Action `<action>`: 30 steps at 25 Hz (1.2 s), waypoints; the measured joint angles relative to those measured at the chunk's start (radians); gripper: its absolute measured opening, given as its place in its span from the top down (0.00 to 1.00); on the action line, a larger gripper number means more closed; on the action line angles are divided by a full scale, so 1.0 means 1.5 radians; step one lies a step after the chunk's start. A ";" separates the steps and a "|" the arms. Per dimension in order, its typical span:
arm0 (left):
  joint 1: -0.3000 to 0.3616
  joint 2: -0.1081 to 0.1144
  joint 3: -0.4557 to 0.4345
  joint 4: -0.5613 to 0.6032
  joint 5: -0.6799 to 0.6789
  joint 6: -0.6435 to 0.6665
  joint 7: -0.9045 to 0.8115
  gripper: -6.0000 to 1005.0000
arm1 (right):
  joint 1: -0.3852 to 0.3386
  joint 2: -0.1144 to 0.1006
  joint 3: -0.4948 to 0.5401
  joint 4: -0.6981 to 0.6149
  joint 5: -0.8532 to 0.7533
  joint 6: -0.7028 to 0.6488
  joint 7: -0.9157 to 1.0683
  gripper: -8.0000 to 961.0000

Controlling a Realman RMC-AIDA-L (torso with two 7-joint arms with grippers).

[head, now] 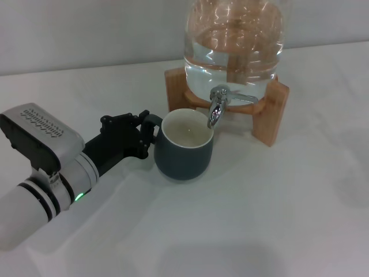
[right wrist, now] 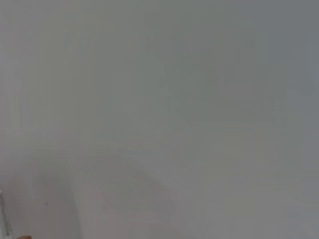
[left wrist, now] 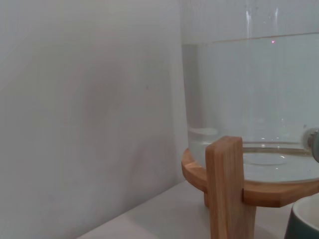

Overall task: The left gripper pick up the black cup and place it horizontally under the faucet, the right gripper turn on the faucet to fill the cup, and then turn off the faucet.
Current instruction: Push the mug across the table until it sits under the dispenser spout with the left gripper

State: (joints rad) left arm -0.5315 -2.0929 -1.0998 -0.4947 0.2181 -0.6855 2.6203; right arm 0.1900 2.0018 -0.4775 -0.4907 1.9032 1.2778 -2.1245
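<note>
Dark teal cup (head: 183, 151) stands mid-frame under faucet (head: 216, 108); left gripper (head: 144, 131) clamped on its handle. Next: right gripper, not in view, opens the lever.

A plain, pale grey surface (right wrist: 159, 99) fills almost the whole right wrist view, faintly shaded toward one corner; a thin sliver at the picture's edge is too small to identify.
</note>
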 joint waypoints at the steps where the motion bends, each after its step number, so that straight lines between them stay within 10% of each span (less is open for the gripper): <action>1: -0.002 0.000 0.000 0.002 0.000 0.000 0.000 0.87 | 0.000 0.000 0.000 0.000 0.000 0.000 0.000 0.11; 30: -0.012 -0.005 0.026 0.004 -0.001 -0.008 -0.006 0.87 | 0.005 0.000 0.001 0.000 0.002 0.004 0.000 0.11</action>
State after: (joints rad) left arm -0.5492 -2.1001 -1.0601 -0.4892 0.2162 -0.6973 2.6109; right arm 0.1968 2.0019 -0.4759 -0.4909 1.9066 1.2840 -2.1245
